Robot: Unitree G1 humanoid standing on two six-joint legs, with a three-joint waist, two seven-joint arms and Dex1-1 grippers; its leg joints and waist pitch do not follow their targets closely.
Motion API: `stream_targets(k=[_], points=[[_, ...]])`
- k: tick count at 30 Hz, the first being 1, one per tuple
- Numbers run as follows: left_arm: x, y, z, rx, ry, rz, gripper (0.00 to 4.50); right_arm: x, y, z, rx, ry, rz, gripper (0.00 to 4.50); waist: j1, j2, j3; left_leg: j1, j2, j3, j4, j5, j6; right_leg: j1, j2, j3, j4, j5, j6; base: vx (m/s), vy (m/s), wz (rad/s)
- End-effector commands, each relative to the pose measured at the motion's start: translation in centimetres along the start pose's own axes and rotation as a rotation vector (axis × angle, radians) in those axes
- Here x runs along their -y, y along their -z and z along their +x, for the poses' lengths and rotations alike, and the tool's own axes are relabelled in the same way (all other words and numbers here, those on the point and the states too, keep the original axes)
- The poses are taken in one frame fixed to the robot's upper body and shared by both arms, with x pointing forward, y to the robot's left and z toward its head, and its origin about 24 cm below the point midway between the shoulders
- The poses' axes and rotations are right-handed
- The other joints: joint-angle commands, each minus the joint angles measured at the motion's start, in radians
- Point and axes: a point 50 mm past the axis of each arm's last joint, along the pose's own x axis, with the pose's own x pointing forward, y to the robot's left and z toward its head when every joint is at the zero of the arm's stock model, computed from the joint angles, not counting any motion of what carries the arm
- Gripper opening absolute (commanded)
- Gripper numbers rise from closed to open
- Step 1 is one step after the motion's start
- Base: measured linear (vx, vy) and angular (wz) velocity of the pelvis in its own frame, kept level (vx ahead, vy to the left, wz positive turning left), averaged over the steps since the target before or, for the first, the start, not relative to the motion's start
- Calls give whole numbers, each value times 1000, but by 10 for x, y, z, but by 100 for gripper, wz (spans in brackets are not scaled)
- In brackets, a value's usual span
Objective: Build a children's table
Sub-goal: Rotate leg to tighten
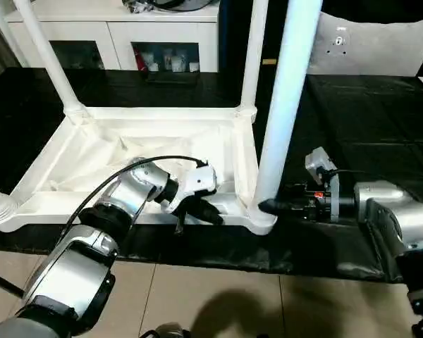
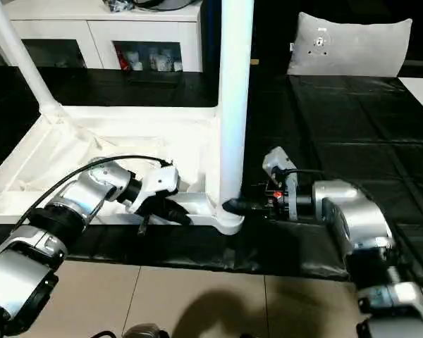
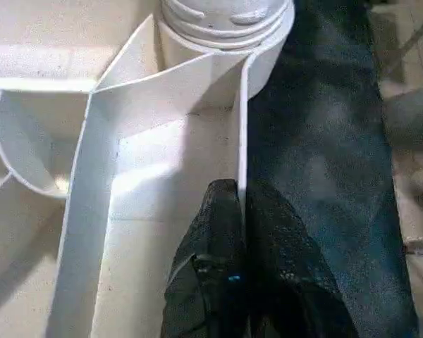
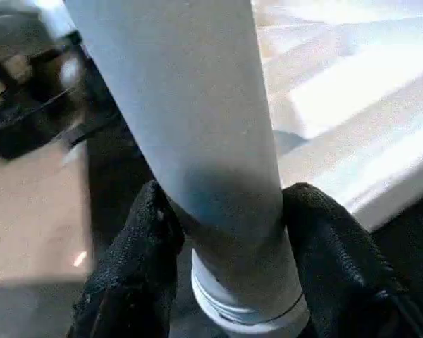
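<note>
The children's table top point(image 1: 162, 134) lies upside down on the black work table, ribbed side up. Upright legs stand in its far left point(image 1: 46, 56) and far right point(image 1: 254, 49) sockets. A third leg point(image 1: 289, 91) rises from the near right socket point(image 1: 264, 222). My right gripper point(image 4: 222, 204) reaches in from the right, its two black fingers point(image 4: 144, 232) pressed on either side of that leg just above the socket. My left gripper point(image 1: 197, 211) is shut on the thin near rim wall point(image 3: 243, 141) of the top, close to the same corner.
The black work table point(image 1: 366, 127) ends just in front of the top, with beige floor tiles point(image 1: 218, 303) below. A white cabinet point(image 1: 113, 28) stands behind. A grey cushion point(image 1: 374, 46) lies at the back right.
</note>
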Motion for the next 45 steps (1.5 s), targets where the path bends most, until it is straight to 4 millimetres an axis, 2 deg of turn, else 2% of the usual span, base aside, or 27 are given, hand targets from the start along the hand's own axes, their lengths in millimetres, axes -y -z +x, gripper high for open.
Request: stream_targets(k=[1,3,4,5,6,8,10,12,13,14,15,17,18,19,20,22,24,25,27,29,33,37,40,41,45], points=[[-6,-15,8,40,-81,-27,0,-6,-11,17,62,9,6,198,-10,-21,-85,13,31,-6,-64,-128,56,63,-74,53,-83,-473,12,0,0,0],[-11,-18,11,52,-155,-73,0,0,-13,27,70,130,39,196,-22,-18,-83,13,26,-6,-63,-143,49,61,-71,46,-92,-504,31,0,0,0],[-15,-20,13,59,-212,-112,0,6,-12,33,64,217,71,196,-30,-17,-84,10,26,-9,-63,-145,47,65,-69,43,-94,-502,41,0,0,0],[-15,-20,14,61,-219,-117,0,6,-12,33,63,229,74,196,-41,-15,-84,9,27,-12,-63,-153,43,67,-69,37,-96,-501,48,0,0,0],[-19,-23,16,70,-284,-156,0,12,-12,39,54,334,99,196,-48,-16,-85,8,27,-13,-62,-154,43,68,-69,37,-97,-496,53,0,0,0],[-23,-27,20,83,-374,-200,0,22,-14,46,63,506,109,196,-73,-16,-86,6,25,-13,-61,-154,41,67,-70,38,-96,-479,45,0,0,0],[-27,-35,26,117,-478,-257,0,28,-18,53,103,671,152,196,-87,-15,-86,2,19,-14,-60,-146,47,70,-71,36,-96,-476,41,0,0,0],[-28,-40,30,136,-508,-265,0,27,-19,57,113,668,130,196,-95,-18,-90,4,16,-10,-58,-134,62,68,-69,39,-94,-451,29,0,0,0],[-27,-43,32,141,-513,-261,0,25,-20,60,114,654,100,196,-94,-17,-91,0,15,-9,-59,-119,81,72,-69,43,-89,-427,24,0,0,0],[-27,-43,33,143,-512,-262,0,24,-21,61,122,636,93,228,-92,-17,-93,-3,16,-11,-59,-103,90,75,-70,46,-85,-404,20,0,0,0],[-27,-44,33,146,-509,-254,0,22,-21,62,139,612,84,261,-89,-18,-97,-7,22,-15,-60,-68,107,78,-71,52,-72,-343,4,0,0,0],[-27,-44,33,143,-504,-234,0,20,-21,62,151,578,79,267,-84,-16,-100,-8,26,-15,-59,-27,136,78,-72,58,-57,-260,-33,0,0,0],[-27,-43,32,138,-502,-217,0,20,-21,61,155,564,74,267,-84,-17,-98,-8,26,-15,-59,-24,141,78,-72,58,-56,-254,-39,0,0,0],[-27,-43,31,134,-503,-207,0,19,-20,61,158,556,70,282,-81,-17,-98,-7,25,-13,-59,-24,144,79,-73,59,-55,-253,-46,0,0,0],[-26,-42,30,137,-477,-165,0,21,-18,56,148,547,44,305,-79,-10,-97,-7,25,-14,-60,-28,144,79,-73,59,-56,-260,-49,0,0,0],[-24,-40,28,139,-452,-145,0,23,-16,50,140,532,14,316,-79,-14,-95,-4,25,-11,-60,-47,140,80,-71,59,-60,-280,-44,0,0,0],[-23,-39,27,133,-426,-125,0,25,-15,44,126,515,-4,328,-76,-14,-95,-3,28,-11,-61,-57,137,79,-72,59,-61,-288,-45,0,0,0],[-21,-35,25,109,-393,-92,0,25,-14,37,110,474,-35,349,-73,-13,-94,0,29,-11,-62,-64,135,77,-71,60,-62,-297,-47,0,0,0],[-20,-30,22,84,-361,-65,0,25,-15,29,96,436,-59,354,-64,-10,-94,4,32,-10,-62,-76,134,75,-71,62,-61,-305,-45,0,0,0],[-18,-25,18,57,-329,-42,0,25,-15,20,80,392,-92,384,-54,-10,-96,4,38,-12,-61,-70,132,73,-73,65,-55,-285,-55,0,0,0],[-15,-15,10,7,-241,19,0,24,-15,3,24,316,-148,415,-39,-12,-95,5,41,-11,-61,-69,129,72,-73,67,-52,-281,-61,0,0,0],[-12,-11,4,-15,-175,66,0,24,-14,-5,-12,278,-179,415,-27,-14,-95,5,39,-9,-61,-70,117,71,-76,67,-50,-293,-62,0,0,0],[-7,-9,-1,-26,-80,120,0,16,-10,-11,-54,157,-197,415,-15,-13,-96,6,43,-9,-61,-74,124,70,-76,70,-49,-293,-61,0,0,0],[-6,-9,-2,-32,-65,137,0,13,-9,-12,-61,111,-190,390,-12,-12,-97,8,47,-10,-61,-71,122,68,-77,70,-46,-286,-68,0,0,0],[-3,-11,-4,-47,2,183,0,6,-8,-13,-57,-4,-161,363,-5,-13,-94,8,45,-8,-62,-99,114,67,-76,69,-53,-321,-62,0,0,0]])
